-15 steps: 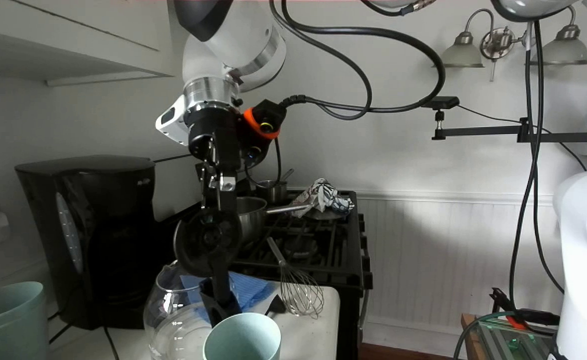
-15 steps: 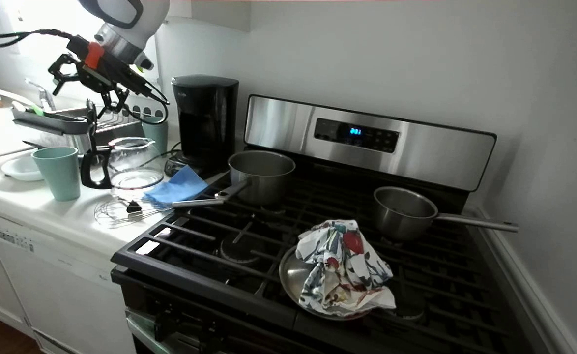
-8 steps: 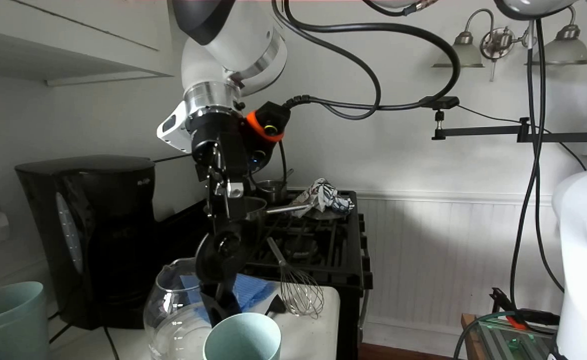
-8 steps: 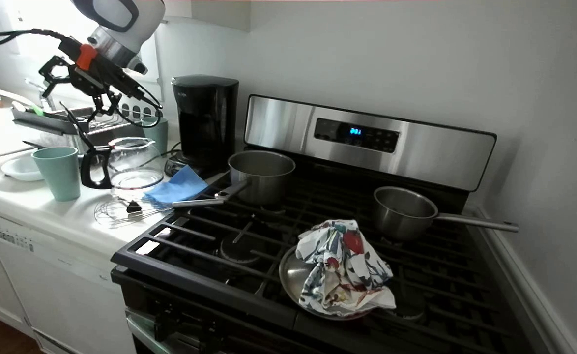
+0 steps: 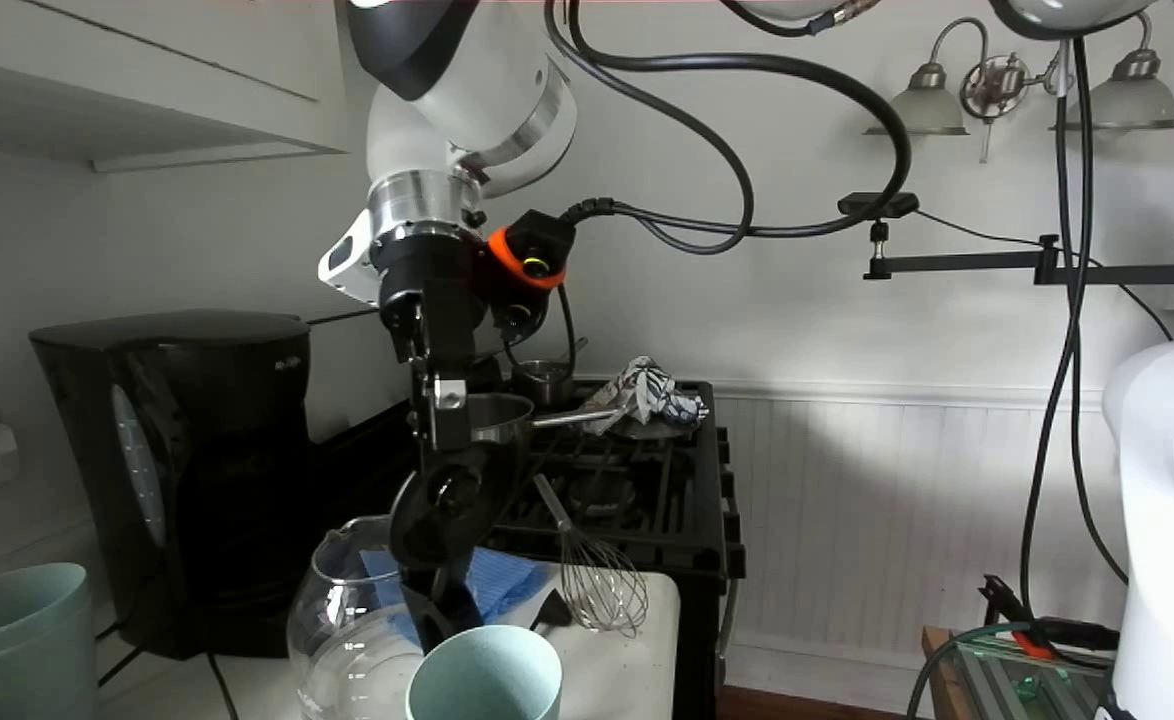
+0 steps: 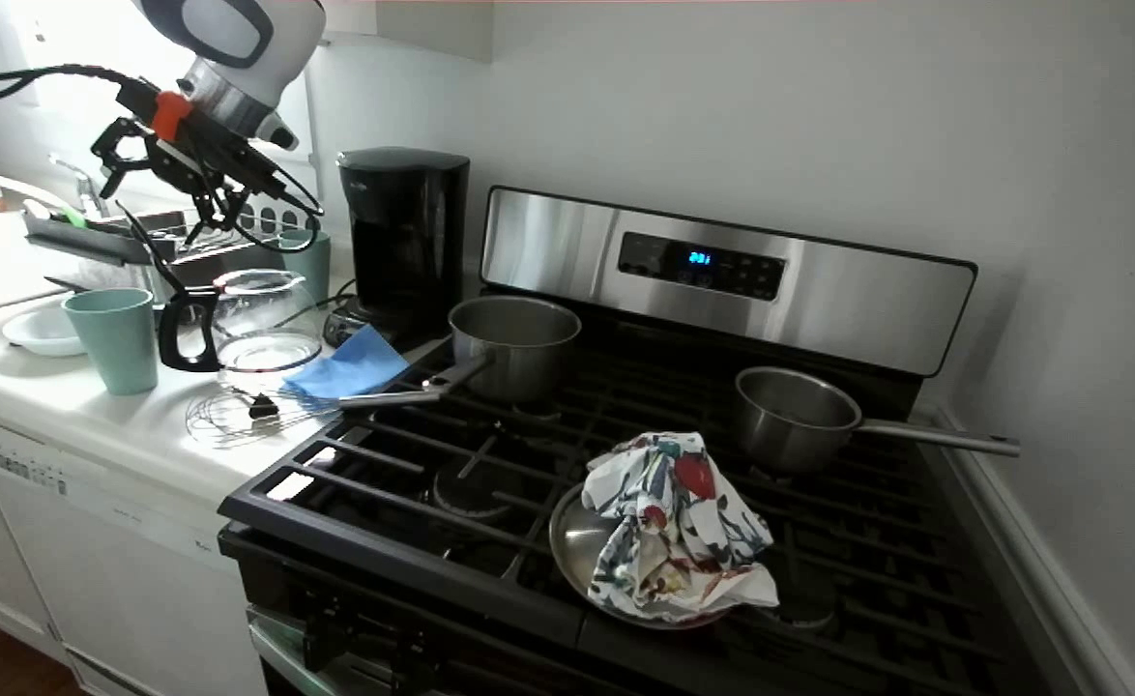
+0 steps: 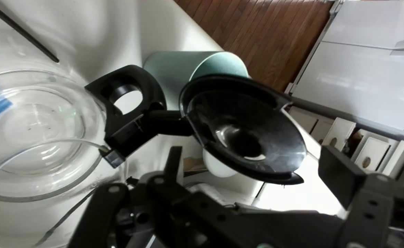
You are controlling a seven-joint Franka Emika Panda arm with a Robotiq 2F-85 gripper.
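Observation:
A glass coffee carafe (image 6: 263, 319) with a black handle (image 6: 181, 338) stands on the white counter. Its round black lid (image 7: 243, 132) is swung up on the hinge by the handle and leans back past upright, away from the glass. In the wrist view my gripper (image 7: 257, 168) is open, its two fingers wide apart. The lid shows beyond and between them, and nothing is gripped. Seen in an exterior view, the gripper (image 6: 150, 215) hangs just above the tilted lid. Whether a fingertip touches it, I cannot tell. A pale green cup (image 6: 111, 343) stands beside the handle.
A black coffee maker (image 6: 403, 242) is behind the carafe, with a second green cup (image 5: 17, 640) nearby. A blue cloth (image 6: 350, 362) and a whisk (image 6: 258, 416) lie near the stove edge. Pots, including a large one (image 6: 514, 348), and a patterned towel (image 6: 679, 532) occupy the stove.
The lid has tipped from nearly upright to leaning back, away from the glass. My gripper has moved a little lower; its jaws stay open.

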